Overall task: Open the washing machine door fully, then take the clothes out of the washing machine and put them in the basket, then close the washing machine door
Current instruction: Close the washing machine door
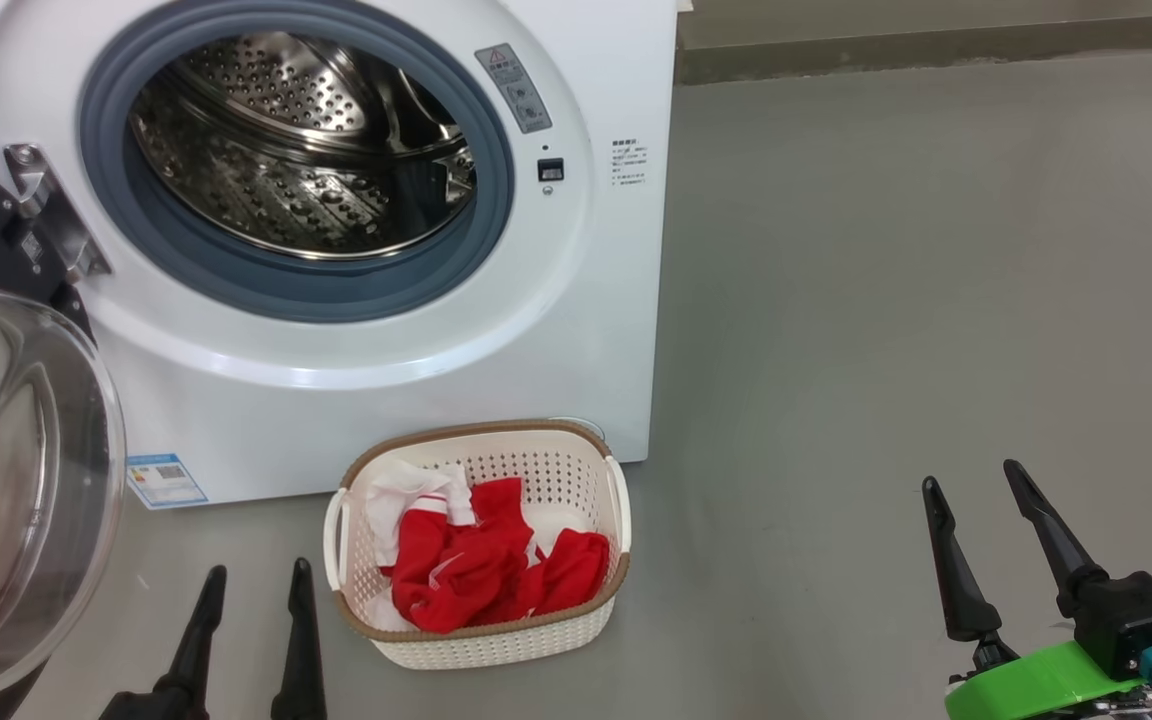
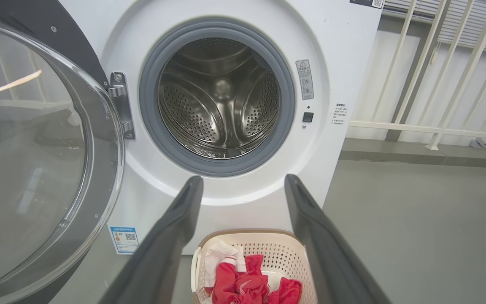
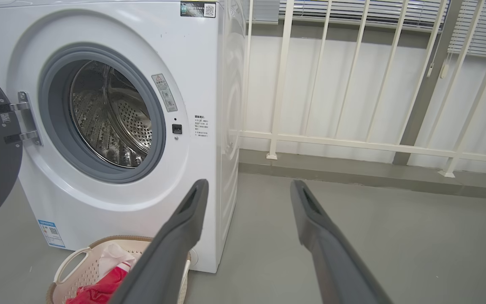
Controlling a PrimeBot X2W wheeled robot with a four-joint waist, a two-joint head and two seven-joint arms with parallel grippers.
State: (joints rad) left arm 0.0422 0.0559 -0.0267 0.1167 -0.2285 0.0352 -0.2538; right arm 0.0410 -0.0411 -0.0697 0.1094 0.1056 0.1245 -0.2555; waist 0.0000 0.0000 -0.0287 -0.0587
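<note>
Soft red and white clothes (image 1: pixel 476 570) lie in the small cream plastic basket (image 1: pixel 496 645).
My left claw (image 1: pixel 258 567) and my right claw (image 1: pixel 970 474) are both spread wide and hold nothing (they hang low over the grey floor (image 1: pixel 886 300)). The basket stands just in front of the big white washing machine (image 1: pixel 576 330). Its round black-rimmed glass door (image 1: pixel 26 480) stands open on my left.
</note>
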